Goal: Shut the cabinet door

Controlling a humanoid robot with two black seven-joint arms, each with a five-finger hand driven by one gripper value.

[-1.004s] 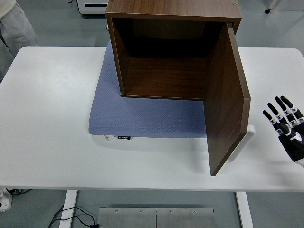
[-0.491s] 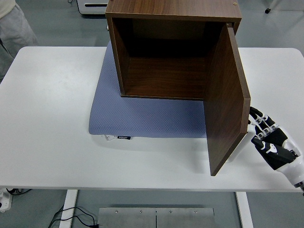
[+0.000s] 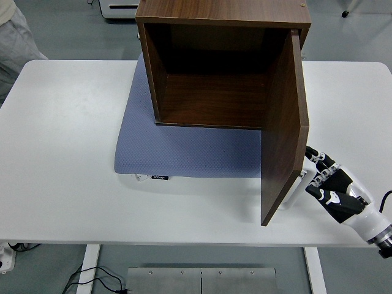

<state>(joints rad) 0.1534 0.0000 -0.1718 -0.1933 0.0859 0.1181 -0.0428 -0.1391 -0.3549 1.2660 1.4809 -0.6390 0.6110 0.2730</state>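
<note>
Cabinet door hanging open, swung toward the bench's near edge.
Right hand behind its outer face, fingers extended, gripping nothing.

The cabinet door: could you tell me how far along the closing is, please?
Done: the right hand has come in behind the outer face of the door, fingers at its free edge, and the door has begun swinging inward. In hand: that push. Left: most of the swing, since the door is wide open and the cabinet interior is fully exposed.
</note>
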